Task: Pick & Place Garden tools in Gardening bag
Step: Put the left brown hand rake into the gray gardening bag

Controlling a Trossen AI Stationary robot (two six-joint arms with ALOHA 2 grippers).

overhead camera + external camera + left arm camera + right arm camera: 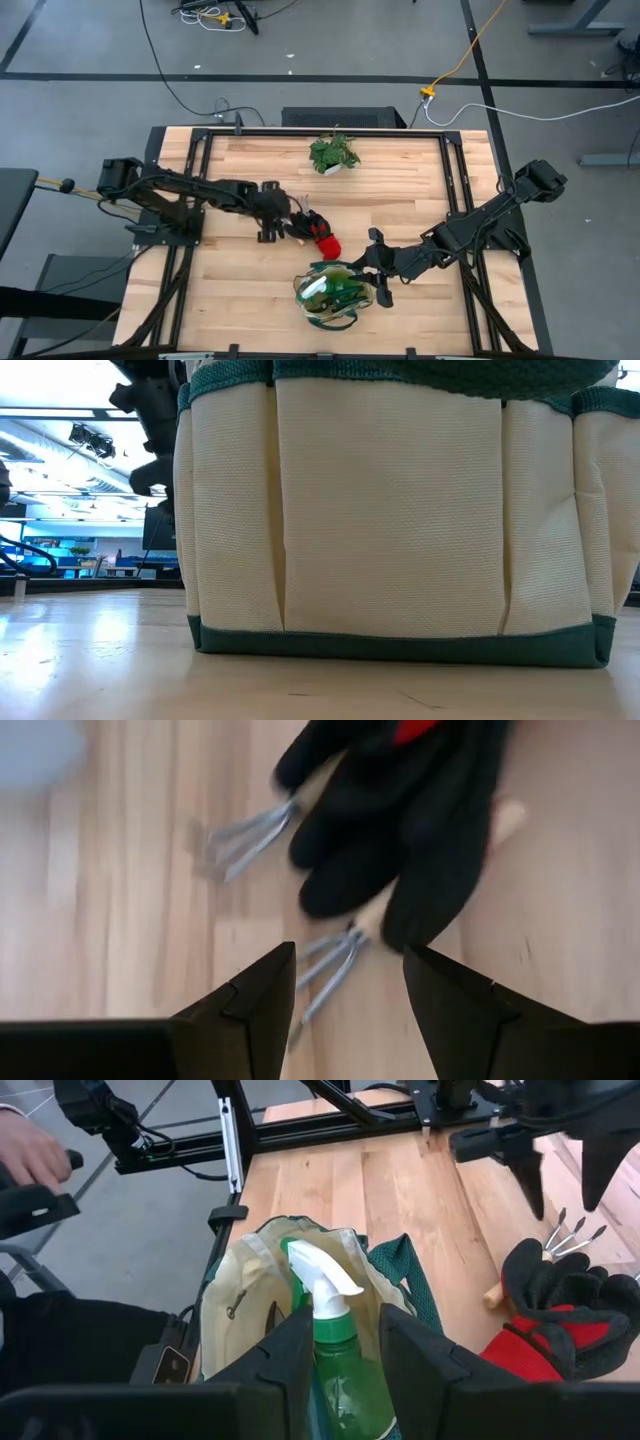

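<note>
The beige gardening bag (pixel 306 292) with green trim stands near the table's front edge and fills the low view (pixel 400 510). A green spray bottle (pixel 335 1370) with a white nozzle stands upright in its mouth, and my right gripper (pixel 340 1342) is at the bag's right rim. Left of the bag's far side, the red-and-black gloves (pixel 324 240) lie over two metal pronged hand rakes (pixel 325 965) on the wood. My left gripper (pixel 348 955) hangs open just above the nearer rake's prongs, beside the black glove fingers (pixel 400 830), touching nothing. My right gripper is part open, its two fingers short of the spray bottle's green neck and white nozzle. The fingers come slanting down from the table's right. The bottle stands upright inside the bag's mouth; the bag's wall hides its bottom.
A leafy potted plant (pixel 333 153) stands at the table's far middle. Black frame rails run along the table's left and right sides. A person's hand (pixel 30 1150) shows beyond the table's edge in the right wrist view.
</note>
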